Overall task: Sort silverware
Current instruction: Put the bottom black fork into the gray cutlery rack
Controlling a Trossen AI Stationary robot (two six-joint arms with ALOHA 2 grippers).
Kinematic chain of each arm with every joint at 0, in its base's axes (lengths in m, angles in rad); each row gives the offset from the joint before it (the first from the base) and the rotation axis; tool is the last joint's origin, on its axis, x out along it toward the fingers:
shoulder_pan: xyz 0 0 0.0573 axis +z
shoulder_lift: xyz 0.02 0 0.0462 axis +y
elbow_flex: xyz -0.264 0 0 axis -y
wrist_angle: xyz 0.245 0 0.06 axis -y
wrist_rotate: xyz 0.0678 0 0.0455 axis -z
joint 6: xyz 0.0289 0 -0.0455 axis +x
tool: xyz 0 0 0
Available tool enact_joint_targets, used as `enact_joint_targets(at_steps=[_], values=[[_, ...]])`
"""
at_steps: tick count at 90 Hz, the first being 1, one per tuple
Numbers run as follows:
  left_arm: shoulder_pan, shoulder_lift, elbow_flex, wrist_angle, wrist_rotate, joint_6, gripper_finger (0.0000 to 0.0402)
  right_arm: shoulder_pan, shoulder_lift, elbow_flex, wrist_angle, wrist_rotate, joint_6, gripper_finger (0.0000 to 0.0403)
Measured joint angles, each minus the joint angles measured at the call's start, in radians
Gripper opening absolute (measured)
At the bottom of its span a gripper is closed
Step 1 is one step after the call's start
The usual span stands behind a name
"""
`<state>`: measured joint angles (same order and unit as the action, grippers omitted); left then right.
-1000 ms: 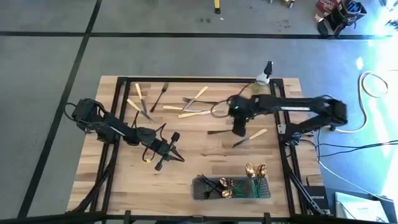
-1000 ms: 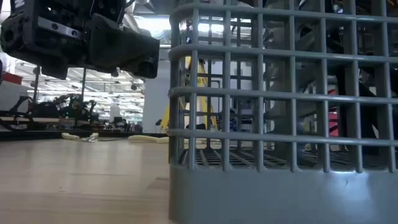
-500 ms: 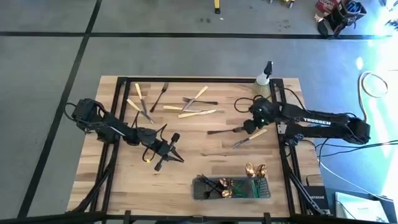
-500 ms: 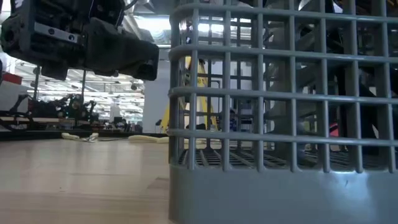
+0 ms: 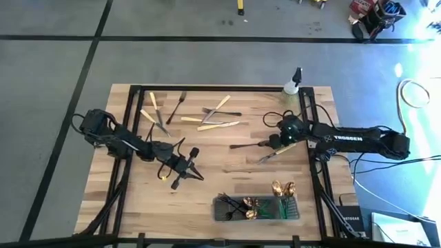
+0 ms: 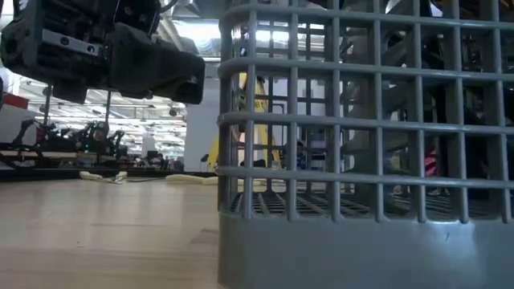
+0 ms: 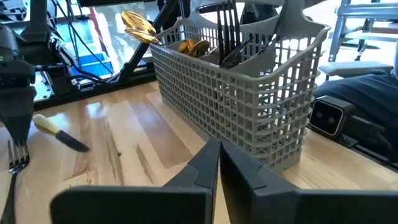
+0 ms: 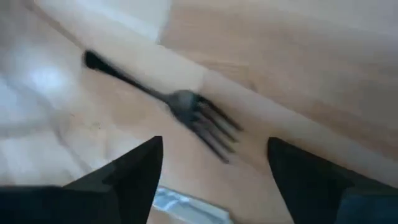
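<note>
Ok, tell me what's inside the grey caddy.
The grey caddy holds gold spoons at one end and dark forks standing further along. Its mesh walls hide the lower parts and anything lying at the bottom.

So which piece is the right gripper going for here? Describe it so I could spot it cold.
On the wooden table, look toward the right side, just below the spray bottle, where the right gripper hovers open. Under it lies a fork. It is dark all over, handle included, unlike the cream-handled knife beside it.
</note>
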<state>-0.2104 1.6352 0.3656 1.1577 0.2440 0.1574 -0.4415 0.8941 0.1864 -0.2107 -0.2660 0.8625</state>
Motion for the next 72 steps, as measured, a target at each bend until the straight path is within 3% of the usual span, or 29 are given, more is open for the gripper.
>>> enact_joint_targets(at_steps=[19, 72], values=[[-0.001, 0.000, 0.000, -0.004, 0.000, 0.002, 0.0000, -0.019, 0.003, -0.032, 0.109, 0.000, 0.041, 0.0225], [0.000, 0.000, 0.000, -0.018, 0.000, -0.003, 0.0000, -0.017, 0.067, -0.031, 0.139, -0.009, 0.018, 0.0042]])
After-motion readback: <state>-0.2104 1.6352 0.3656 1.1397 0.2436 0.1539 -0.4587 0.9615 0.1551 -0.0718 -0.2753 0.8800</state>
